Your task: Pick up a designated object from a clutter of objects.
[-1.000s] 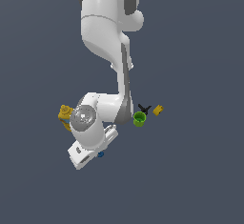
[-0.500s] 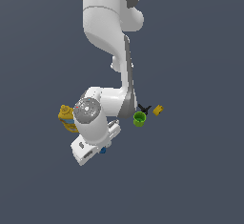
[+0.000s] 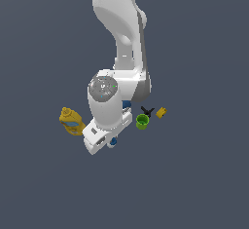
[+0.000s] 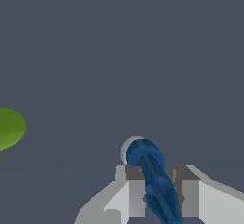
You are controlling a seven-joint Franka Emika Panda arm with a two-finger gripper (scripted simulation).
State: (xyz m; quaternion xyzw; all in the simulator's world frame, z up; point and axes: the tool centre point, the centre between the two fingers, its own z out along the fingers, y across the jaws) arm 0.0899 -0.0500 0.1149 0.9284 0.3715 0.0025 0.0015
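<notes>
In the wrist view my gripper (image 4: 161, 171) is shut on the tiny dark-blue lumpy piece (image 4: 155, 180), which sits between the two fingers (image 4: 136, 194). A whitish round edge (image 4: 127, 147) shows just behind it. In the exterior view the gripper (image 3: 108, 143) hangs under the white hand, and the blue piece (image 3: 114, 140) shows as a small dot at its tip. Of the clutter, the yellow bottle (image 3: 71, 121) lies on the exterior view's left. The green cup (image 3: 142, 122), black clip (image 3: 147, 110) and yellow block (image 3: 162, 111) lie on its right.
A bit of a blue ball (image 3: 126, 104) shows behind the wrist, mostly hidden by the arm. The green cup (image 4: 7, 127) shows at the edge of the wrist view. The floor is plain dark grey all around.
The hand has swung and moved up and toward the exterior view's right, with the blue piece staying at its tip. The other objects have not moved.
</notes>
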